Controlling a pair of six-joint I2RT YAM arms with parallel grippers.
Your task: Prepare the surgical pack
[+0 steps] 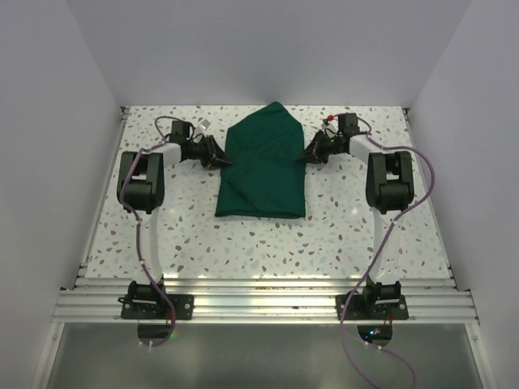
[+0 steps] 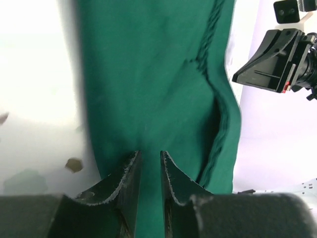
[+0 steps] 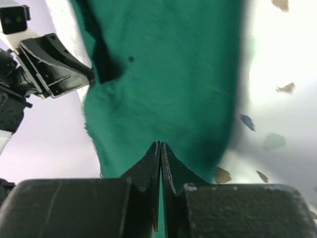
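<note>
From above, the surgical pack, a dark green drape with a pointed top, lies in the upper middle of the speckled tabletop. My left claw is at its left edge and my right claw at its right edge.

In the left wrist view, my left claw stands narrowly apart over the surgical pack.

In the right wrist view, my right claw is closed, tips together low on the surgical pack. Whether it pinches fabric I cannot tell.
</note>
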